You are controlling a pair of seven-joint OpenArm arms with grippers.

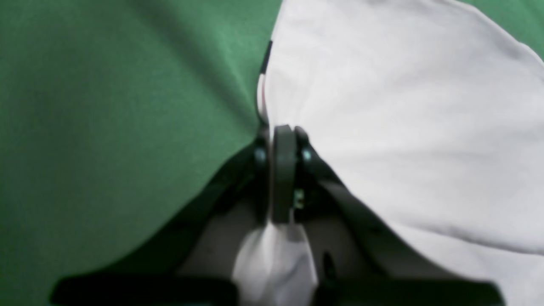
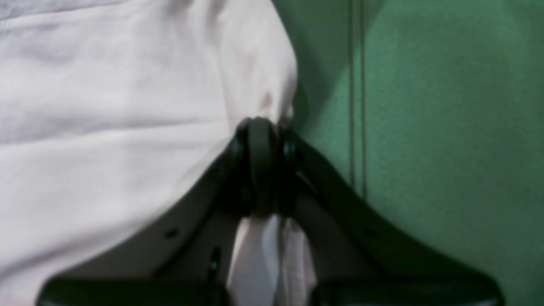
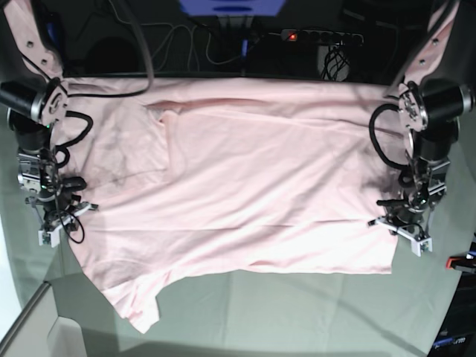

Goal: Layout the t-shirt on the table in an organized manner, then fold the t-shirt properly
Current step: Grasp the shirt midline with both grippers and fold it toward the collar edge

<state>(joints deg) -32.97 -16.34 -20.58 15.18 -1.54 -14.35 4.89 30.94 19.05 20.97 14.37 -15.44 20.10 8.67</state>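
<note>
Gripping opposite shirt [image 3: 245, 178] edges, both grippers [image 1: 282, 140] [image 2: 261, 136] are clamping bunched cloth. Uneven pulling risks dragging one sleeve crooked across the table [image 3: 297, 312].

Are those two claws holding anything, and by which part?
Yes. Both tools are shut on the t-shirt: the left tool pinches its side edge, and the right tool pinches the opposite edge.

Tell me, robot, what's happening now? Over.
Left gripper and right gripper shut on pale pink cotton t-shirt. Shirt stretched over grey-green cloth table. Nothing in the way.
</note>
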